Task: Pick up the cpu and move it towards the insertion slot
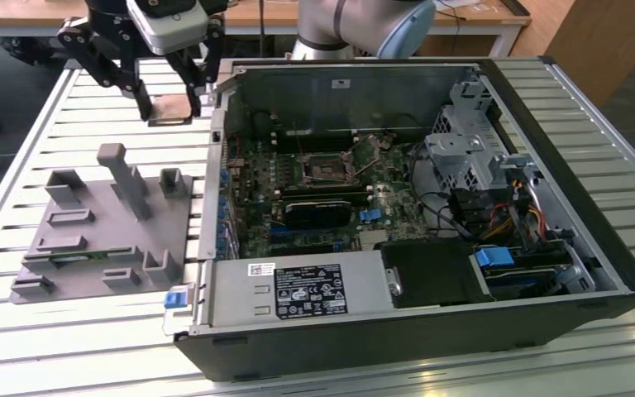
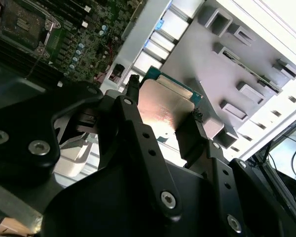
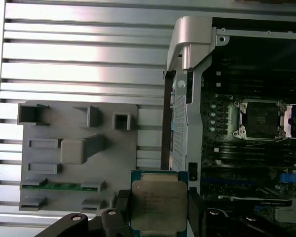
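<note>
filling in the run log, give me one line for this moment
gripper: shut on cpu | cpu: lifted, beside the open case | insertion slot: open, empty | grey fixture: memory stick seated

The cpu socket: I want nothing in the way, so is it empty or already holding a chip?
Empty: the insertion slot shows bare black inside its metal frame, and the cpu sits between the gripper's fingers outside the case.

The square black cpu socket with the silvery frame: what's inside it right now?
In the first wrist view the insertion slot is open, with only its dark bed showing and no chip seated. The silvery square cpu is clamped in the gripper, outside the case. Pin detail cannot be made out.
</note>
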`<action>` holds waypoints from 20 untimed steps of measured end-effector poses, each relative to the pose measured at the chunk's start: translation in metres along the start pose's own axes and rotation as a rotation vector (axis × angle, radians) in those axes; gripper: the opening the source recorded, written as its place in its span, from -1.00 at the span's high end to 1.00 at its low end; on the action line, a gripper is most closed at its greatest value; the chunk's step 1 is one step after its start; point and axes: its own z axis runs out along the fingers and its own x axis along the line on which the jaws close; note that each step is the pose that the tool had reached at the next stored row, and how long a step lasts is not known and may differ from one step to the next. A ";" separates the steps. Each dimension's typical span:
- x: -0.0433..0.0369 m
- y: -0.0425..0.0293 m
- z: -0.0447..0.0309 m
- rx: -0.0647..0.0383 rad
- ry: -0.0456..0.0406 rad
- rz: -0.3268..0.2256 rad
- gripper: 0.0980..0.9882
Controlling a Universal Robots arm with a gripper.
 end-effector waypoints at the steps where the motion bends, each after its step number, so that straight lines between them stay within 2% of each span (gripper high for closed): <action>1: -0.0013 0.0000 0.0000 0.000 0.0001 0.000 0.00; 20: -0.0263 0.0002 0.0000 0.000 0.0000 0.000 0.00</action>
